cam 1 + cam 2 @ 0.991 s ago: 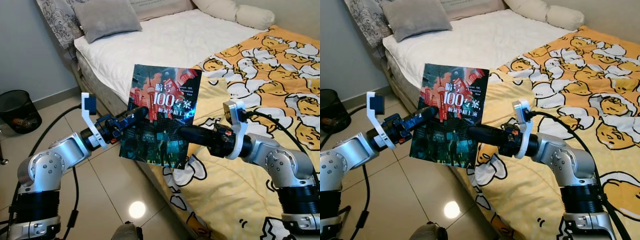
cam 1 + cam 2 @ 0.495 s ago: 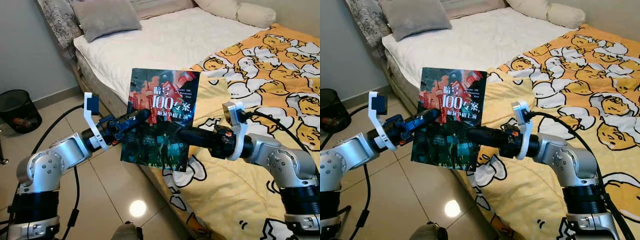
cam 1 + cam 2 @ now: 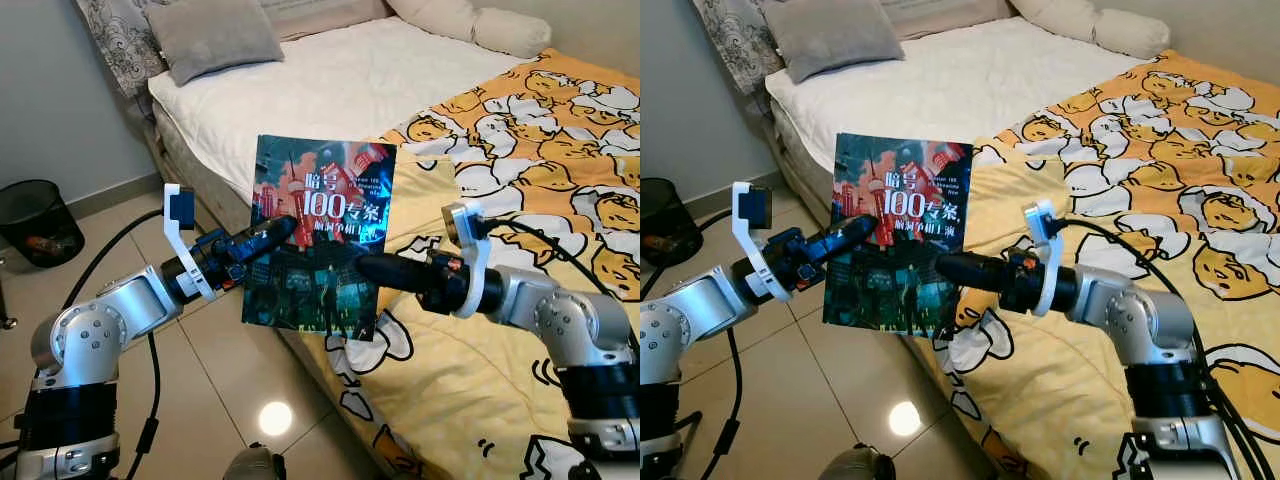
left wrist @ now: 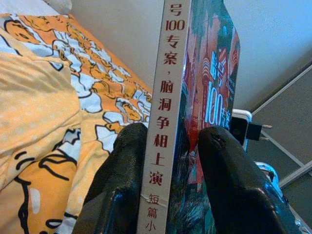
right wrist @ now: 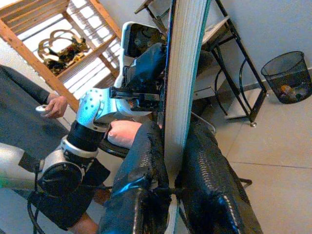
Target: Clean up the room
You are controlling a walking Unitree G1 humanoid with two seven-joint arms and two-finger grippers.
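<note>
A paperback book [image 3: 320, 240] with a dark cover, red city art and white "100" lettering hangs upright in the air over the bed's near edge. My left gripper [image 3: 275, 232] is shut on its left side, and my right gripper [image 3: 365, 268] is shut on its lower right edge. In the left wrist view the white spine [image 4: 168, 97] sits between the two black fingers [image 4: 124, 165]. The right wrist view has the pale page edge [image 5: 184, 73] clamped between that gripper's fingers [image 5: 146, 161].
The bed [image 3: 330, 80] has a white sheet, a grey pillow [image 3: 215, 35] and a yellow cartoon duvet [image 3: 520, 150]. A black wire bin [image 3: 35, 220] stands on the tiled floor [image 3: 220, 380] at the left. A person's hand [image 5: 48, 105] and a metal rack [image 5: 234, 73] are behind.
Both grippers keep their hold on the book. It has drifted a little to the left and stands slightly straighter than a second ago.
</note>
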